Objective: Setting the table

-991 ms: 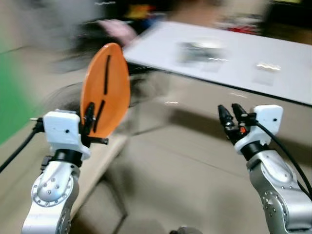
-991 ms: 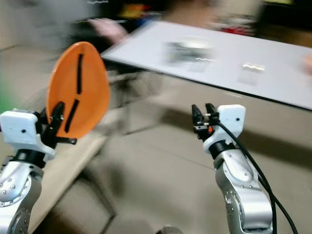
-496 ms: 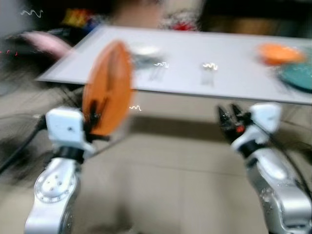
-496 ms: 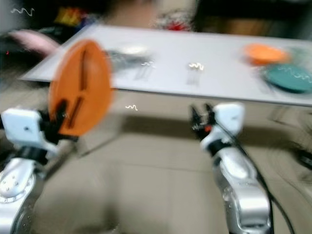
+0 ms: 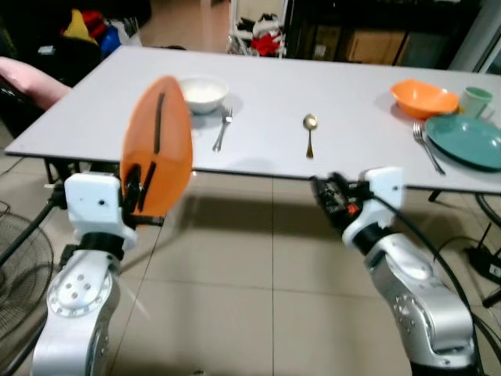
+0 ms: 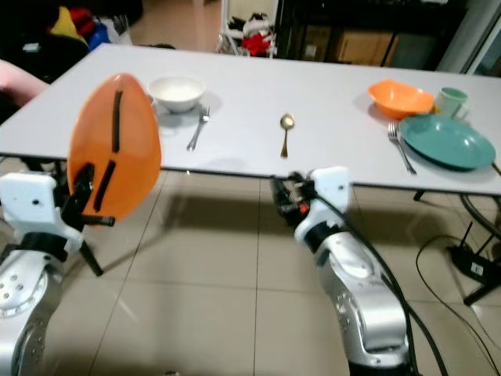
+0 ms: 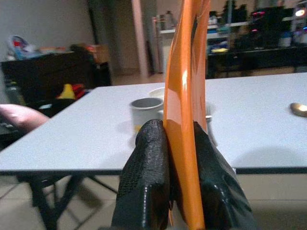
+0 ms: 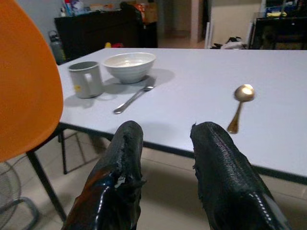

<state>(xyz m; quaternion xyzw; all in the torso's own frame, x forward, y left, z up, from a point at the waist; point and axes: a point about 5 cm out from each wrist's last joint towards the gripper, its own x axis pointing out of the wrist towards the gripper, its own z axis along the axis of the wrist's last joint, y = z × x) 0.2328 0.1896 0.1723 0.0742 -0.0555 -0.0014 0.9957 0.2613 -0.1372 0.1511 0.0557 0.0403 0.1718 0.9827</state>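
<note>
My left gripper is shut on the lower rim of an orange plate, held upright on edge in front of the white table. In the left wrist view the black fingers pinch the orange plate between them. My right gripper hovers in front of the table's near edge, open with nothing between its fingers. On the table's left end stand a white bowl, a grey mug and a fork. A gold spoon lies mid-table.
At the table's right end sit an orange bowl, a teal plate, a green cup and a second fork. A floor fan stands at the left. Cables lie on the tiles at the right.
The camera has swung round and steadied, so the table now lies square ahead and sharp. The left gripper keeps the plate; the right gripper sits slightly lower and nearer the middle.
</note>
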